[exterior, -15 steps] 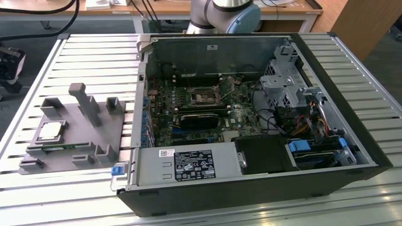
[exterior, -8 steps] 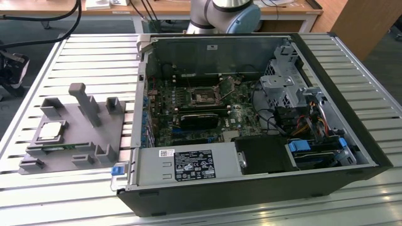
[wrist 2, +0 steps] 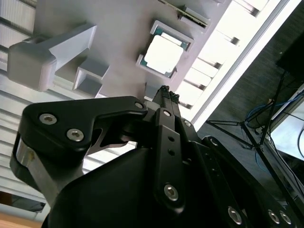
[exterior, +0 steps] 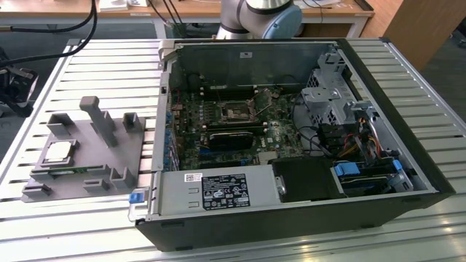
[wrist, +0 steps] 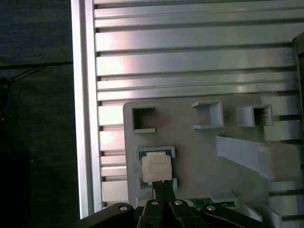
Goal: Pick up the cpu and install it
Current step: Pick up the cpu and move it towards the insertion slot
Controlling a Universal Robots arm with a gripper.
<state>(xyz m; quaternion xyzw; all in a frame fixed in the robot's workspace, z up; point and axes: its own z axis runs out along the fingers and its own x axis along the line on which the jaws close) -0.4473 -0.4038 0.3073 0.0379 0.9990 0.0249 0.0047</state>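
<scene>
Apparently closed hand [wrist: 164, 186] over cpu [wrist: 156, 167] edge.

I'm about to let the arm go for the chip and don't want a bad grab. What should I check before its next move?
1. cpu lying flat in its pocket on the grey holder: ok.
2. Nothing resting on the cpu's shiny top: ok.
3. claw lined up with the cpu: cannot tell. In both wrist views its tips show at the cpu's edge, and its height above the cpu is unclear.
4. claw open wide enough to take the cpu: not ok. The tips look shut together, holding nothing.
5. motherboard socket open and empty: ok.
</scene>
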